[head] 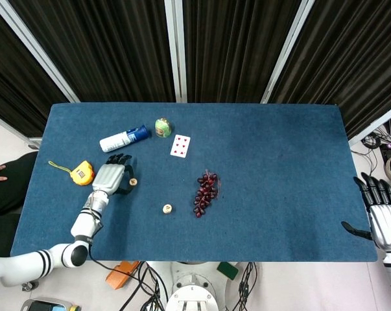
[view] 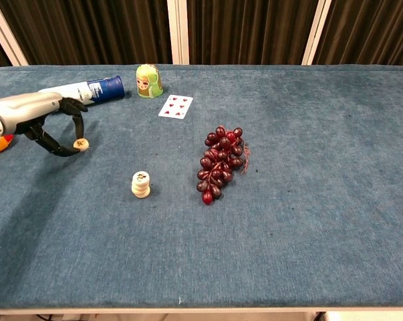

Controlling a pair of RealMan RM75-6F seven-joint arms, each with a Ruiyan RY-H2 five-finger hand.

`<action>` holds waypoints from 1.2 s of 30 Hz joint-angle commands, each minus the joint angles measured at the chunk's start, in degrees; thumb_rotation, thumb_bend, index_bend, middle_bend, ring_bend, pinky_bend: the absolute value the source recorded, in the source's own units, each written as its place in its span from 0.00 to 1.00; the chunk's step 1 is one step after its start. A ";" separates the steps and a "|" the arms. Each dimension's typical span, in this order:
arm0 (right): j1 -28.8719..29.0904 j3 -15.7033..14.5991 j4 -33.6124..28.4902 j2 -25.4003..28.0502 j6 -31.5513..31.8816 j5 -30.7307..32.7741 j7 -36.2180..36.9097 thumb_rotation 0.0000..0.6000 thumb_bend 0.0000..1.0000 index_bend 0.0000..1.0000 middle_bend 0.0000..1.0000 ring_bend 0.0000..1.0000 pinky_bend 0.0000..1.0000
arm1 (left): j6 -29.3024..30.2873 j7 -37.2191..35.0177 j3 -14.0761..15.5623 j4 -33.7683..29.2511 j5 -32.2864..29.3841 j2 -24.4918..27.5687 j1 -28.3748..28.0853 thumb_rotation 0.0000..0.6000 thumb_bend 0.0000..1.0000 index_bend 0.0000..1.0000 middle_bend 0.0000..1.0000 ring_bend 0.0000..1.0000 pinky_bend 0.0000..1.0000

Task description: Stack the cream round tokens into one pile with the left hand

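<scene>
Off the worktop's near right corner the right hand (head: 384, 217) hangs idle, fingers spread, holding nothing.

On the worktop (view: 308, 221), toward the near edge and left of centre, stands the pile (view: 141, 184) of cream tokens, a few high and upright. Just to its right, apart from it, lies a bunch of grapes (view: 220, 162).

Farther back and nearer the left edge, the left hand (view: 51, 124) reaches in low over the cloth. Its fingers (view: 79, 126) curve down around the loose token (view: 81, 144), with the thumb coming in from the near side. The token sits between the fingertips, and they look closed on it, though whether it is off the cloth I cannot tell. So the step in hand is the pick of this last stray token.

The next move calls for a firm pinch, a lift clear of the cloth, and a carry toward the near edge and rightward to the pile. The token needs to come down flat and centred; a nudge could topple the narrow pile.

Beyond the hand, toward the far left corner, lie a spray can (view: 84, 91), a small green doll (view: 148, 81) and a playing card (view: 175, 106), with a yellow tape measure (head: 82, 173) by the left edge.
</scene>
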 commanded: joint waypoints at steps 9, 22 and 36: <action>0.06 -0.07 0.23 -0.26 -0.09 -0.10 0.20 1.00 0.19 0.00 0.02 0.00 0.01 | 0.70 -0.03 1.90 -16.10 7.62 6.43 0.07 1.00 0.35 0.53 0.08 0.00 0.00; -0.40 -0.13 1.56 -0.57 0.40 0.07 1.77 1.00 0.19 0.00 0.02 0.00 0.01 | 0.42 8.50 2.83 -20.02 6.21 3.22 -3.34 1.00 0.35 0.52 0.08 0.00 0.00; -0.32 -0.10 2.17 -0.78 0.15 0.16 2.30 1.00 0.19 0.00 0.02 0.00 0.01 | 1.87 14.52 3.74 -21.30 2.33 1.78 -5.10 1.00 0.33 0.50 0.08 0.00 0.00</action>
